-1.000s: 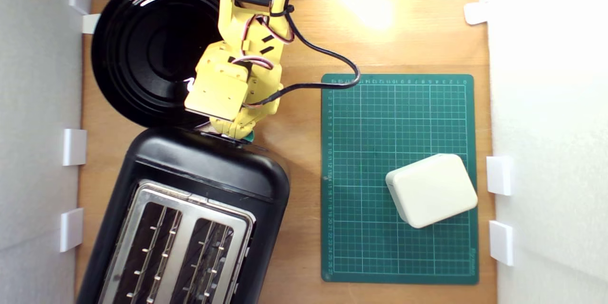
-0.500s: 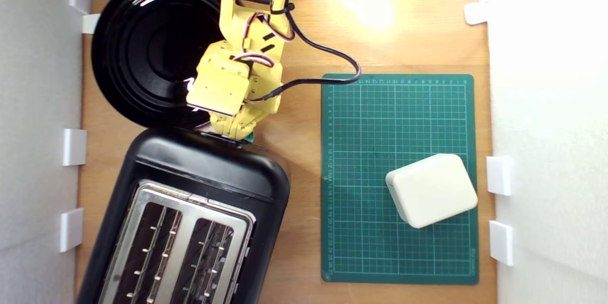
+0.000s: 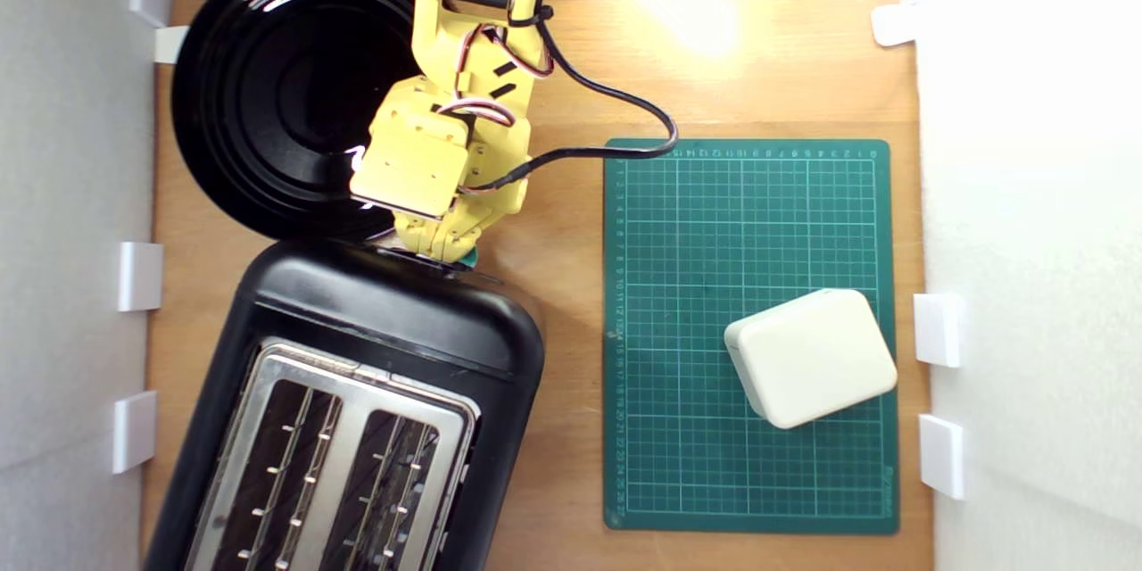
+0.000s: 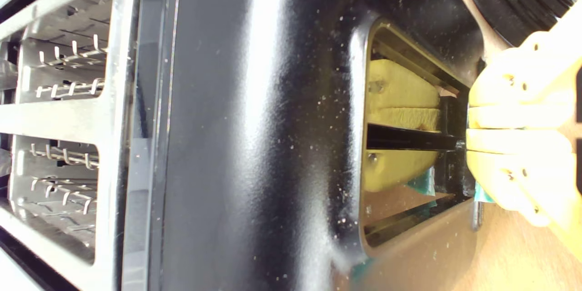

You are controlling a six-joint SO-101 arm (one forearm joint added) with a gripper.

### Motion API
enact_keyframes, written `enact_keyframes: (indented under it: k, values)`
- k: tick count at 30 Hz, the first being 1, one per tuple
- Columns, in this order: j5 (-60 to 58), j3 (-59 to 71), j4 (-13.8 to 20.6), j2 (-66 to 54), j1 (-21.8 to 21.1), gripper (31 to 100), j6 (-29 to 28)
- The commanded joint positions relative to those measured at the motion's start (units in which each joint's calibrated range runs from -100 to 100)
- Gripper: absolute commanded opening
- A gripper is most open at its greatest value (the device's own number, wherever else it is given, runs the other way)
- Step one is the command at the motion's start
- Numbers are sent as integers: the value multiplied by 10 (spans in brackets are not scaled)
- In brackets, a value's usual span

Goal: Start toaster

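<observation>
The yellow arm (image 3: 464,98) is seen entering from the top edge of the exterior view and is bent downward toward 6 o'clock, its wrist block held over the rim of the black plate (image 3: 268,89). The gripper (image 3: 446,252) is set right at the near end wall of the toaster (image 3: 384,312), at the spot where a small teal knob (image 3: 467,260) peeks out beside it. In the wrist view the two yellow fingers (image 4: 514,95) are pressed together with only a thin seam between them, so the gripper (image 4: 468,136) is closed, and nothing can be made out between the tips; the teal knob (image 4: 481,195) shows just beside the lower finger, and contact with it cannot be judged. The fingers are mirrored in the glossy recess of the toaster (image 4: 254,145). The toaster lies at about 7 o'clock in the exterior view, tilted, with its silver top plate and two wire-lined slots facing up. A black cable (image 3: 624,107) is looped from the arm to the edge of the green cutting mat (image 3: 749,223), which is at 3 o'clock. A cream box (image 3: 810,357) rests on the mat, well apart from the arm.
</observation>
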Motion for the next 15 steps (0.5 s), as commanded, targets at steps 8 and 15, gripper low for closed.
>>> enact_keyframes:
  k: [8, 15]
  values:
    - [88, -78, -1, 25, -5, 313, 0]
    - [148, -142, -2, 24, -4, 313, -7]
